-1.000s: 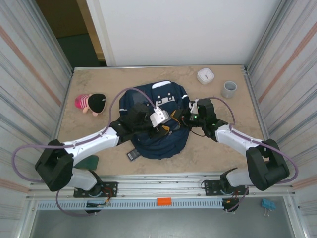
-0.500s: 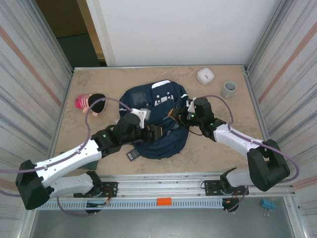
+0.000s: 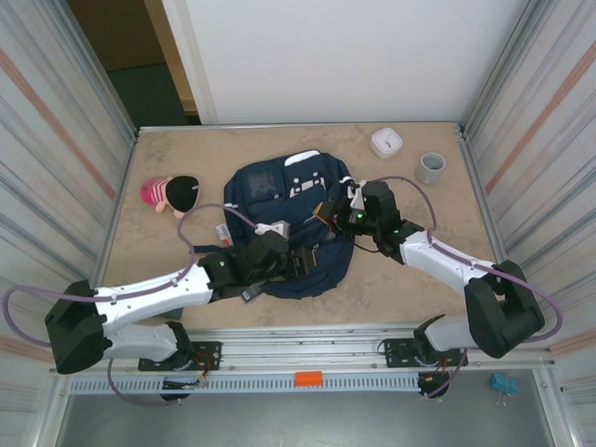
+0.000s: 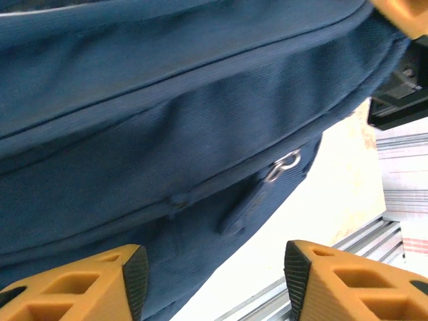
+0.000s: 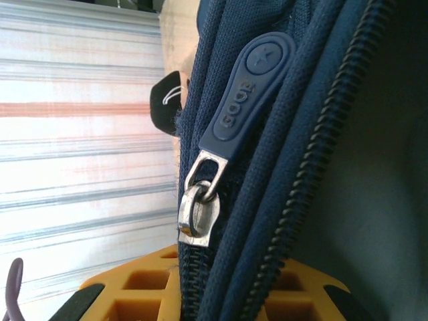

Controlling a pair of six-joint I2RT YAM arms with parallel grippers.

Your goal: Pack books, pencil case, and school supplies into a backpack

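Left wrist: opening backpack [image 4: 200, 120], it seems; left claw [image 4: 212, 267] wide by zip pull [image 4: 251, 200] (right claw [image 3: 328, 212] narrow, pinching it); next, probably grasp pull.

I see two matching arms: the left arm [image 3: 149, 293] and right arm [image 3: 438, 258] have white shells between chunky black joints. A thin purple cable [image 3: 200, 216] trails loosely from each. The left pincer [image 4: 214, 281] has orange fingers [image 4: 354, 281] moulded with angular hollows and faced with black pads [image 4: 137, 274]. The right pincer [image 3: 328, 212] shows the same orange lattice.
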